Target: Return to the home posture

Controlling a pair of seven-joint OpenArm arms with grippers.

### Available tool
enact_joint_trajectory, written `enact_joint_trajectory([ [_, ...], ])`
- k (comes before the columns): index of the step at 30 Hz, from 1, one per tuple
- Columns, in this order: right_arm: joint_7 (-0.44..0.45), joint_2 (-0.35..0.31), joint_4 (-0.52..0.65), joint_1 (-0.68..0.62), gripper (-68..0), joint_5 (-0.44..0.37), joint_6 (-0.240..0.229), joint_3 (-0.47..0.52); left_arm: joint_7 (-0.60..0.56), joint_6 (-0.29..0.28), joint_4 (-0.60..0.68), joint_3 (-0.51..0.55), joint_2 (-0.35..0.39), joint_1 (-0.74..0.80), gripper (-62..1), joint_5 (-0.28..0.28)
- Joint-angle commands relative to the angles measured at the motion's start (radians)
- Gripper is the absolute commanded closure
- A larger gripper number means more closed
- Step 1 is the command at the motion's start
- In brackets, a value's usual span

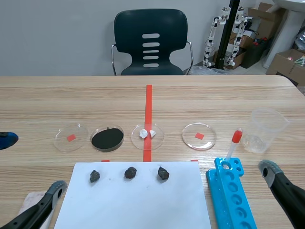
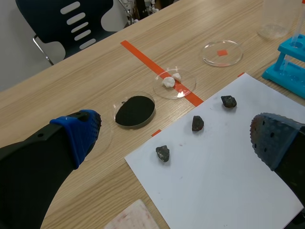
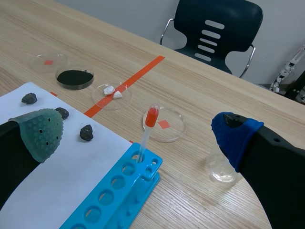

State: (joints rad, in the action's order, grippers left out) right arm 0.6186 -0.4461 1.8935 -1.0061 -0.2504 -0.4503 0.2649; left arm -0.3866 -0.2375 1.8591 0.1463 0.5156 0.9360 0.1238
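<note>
We see our left gripper point(image 2: 176, 135) wide open, holding nothing, well above the pale wooden surface to the left of the white paper sheet point(image 2: 214, 186); our right gripper point(image 3: 138, 133) gapes equally empty above the bright blue plastic tube rack point(image 3: 114, 200).

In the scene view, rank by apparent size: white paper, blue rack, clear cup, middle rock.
white paper
blue rack
clear cup
middle rock
The rack lies nearer the camera than the cup, so that pair is unsure.
</note>
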Motion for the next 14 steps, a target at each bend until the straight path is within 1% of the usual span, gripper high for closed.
enact_joint_trajectory([
  [1, 0.011, -0.011, 0.014, 0.006, -67.9, -0.01, 0.0, 0.003, -0.014, 0.003, 0.021, -0.004, -0.005, -0.003, -62.3, 0.002],
  [4, 0.011, -0.011, 0.014, 0.006, -67.9, -0.01, 0.0, 0.003, -0.014, 0.003, 0.021, -0.004, -0.005, -0.003, -62.3, -0.011],
  [14, 0.011, -0.011, 0.014, 0.006, -67.9, -0.01, 0.0, 0.003, -0.014, 0.006, 0.021, -0.004, -0.005, -0.006, -62.3, -0.01],
])
